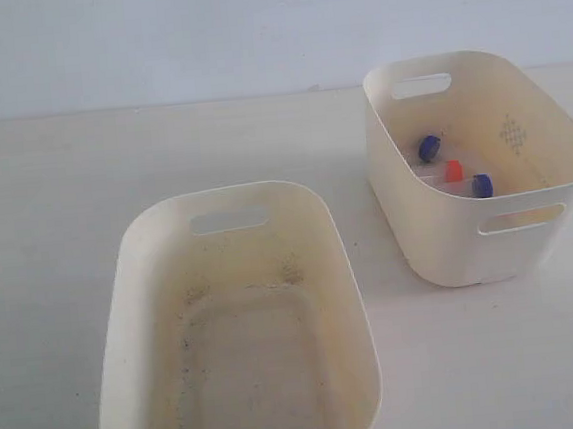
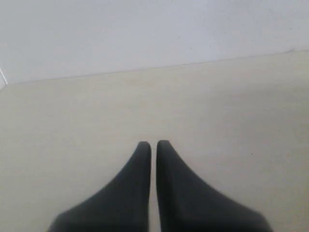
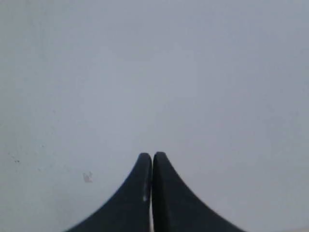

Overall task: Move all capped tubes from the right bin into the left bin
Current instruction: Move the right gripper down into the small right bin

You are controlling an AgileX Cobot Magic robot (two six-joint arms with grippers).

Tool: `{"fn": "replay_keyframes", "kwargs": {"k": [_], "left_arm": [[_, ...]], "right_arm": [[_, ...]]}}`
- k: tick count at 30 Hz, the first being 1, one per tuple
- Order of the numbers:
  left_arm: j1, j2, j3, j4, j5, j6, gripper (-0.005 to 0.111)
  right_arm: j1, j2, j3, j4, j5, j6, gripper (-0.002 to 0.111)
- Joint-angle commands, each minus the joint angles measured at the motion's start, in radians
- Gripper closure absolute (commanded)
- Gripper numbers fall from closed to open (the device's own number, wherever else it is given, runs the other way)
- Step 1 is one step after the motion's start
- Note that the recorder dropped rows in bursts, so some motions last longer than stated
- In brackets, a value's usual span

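Observation:
The right bin (image 1: 438, 223) stands at the back right of the exterior view. Inside it lie capped tubes: one with a blue cap (image 1: 429, 148), one with an orange-red cap (image 1: 453, 171) and another blue-capped one (image 1: 482, 185). A fourth tube does not show. The speckled, stained left bin (image 1: 125, 319) sits at the front left with no tubes inside. Neither arm appears in the exterior view. My left gripper (image 2: 153, 143) is shut over bare table with nothing held. My right gripper (image 3: 152, 155) is shut, facing a plain grey wall.
The pale tabletop (image 1: 54, 195) runs back to a light wall (image 1: 150, 36). The table's far edge meets the wall (image 2: 145, 34) in the left wrist view too.

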Motion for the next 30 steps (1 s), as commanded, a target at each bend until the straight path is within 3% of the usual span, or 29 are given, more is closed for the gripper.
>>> {"fn": "replay_keyframes", "kwargs": {"k": [1,6,8,11,13,20,22,24,27,30], "left_arm": [[0.001,-0.002,-0.004,-0.007,-0.015,-0.012,0.102],[0.001,-0.002,-0.004,-0.007,-0.015,-0.012,0.102],[0.001,-0.002,-0.004,-0.007,-0.015,-0.012,0.102],[0.001,-0.002,-0.004,-0.007,-0.015,-0.012,0.102],[0.001,-0.002,-0.004,-0.007,-0.015,-0.012,0.102],[0.001,-0.002,-0.004,-0.007,-0.015,-0.012,0.102],[0.001,-0.002,-0.004,-0.007,-0.015,-0.012,0.102],[0.001,-0.002,-0.004,-0.007,-0.015,-0.012,0.102],[0.001,-0.002,-0.004,-0.007,-0.015,-0.012,0.102],[0.001,-0.002,-0.004,-0.007,-0.015,-0.012,0.102]], "right_arm": [[-0.004,0.242,-0.301,0.000,0.431,-0.048,0.108],[-0.004,0.666,-0.623,-0.010,1.102,-0.048,0.108],[-0.004,0.821,-0.709,-0.010,1.204,-0.054,0.108],[-0.004,0.970,-0.775,0.008,1.140,-0.032,0.108],[-0.004,1.056,-0.825,0.018,1.067,-0.184,0.108],[-0.001,1.420,-1.162,-0.038,1.151,-0.205,0.108],[-0.001,1.523,-1.250,-0.046,1.187,-0.205,0.100],[-0.001,1.660,-1.353,-0.079,1.193,-0.225,0.081],[-0.001,1.806,-1.455,-0.196,1.272,-0.247,0.062],[-0.001,1.920,-1.499,-0.222,1.285,-0.268,0.062]]}}
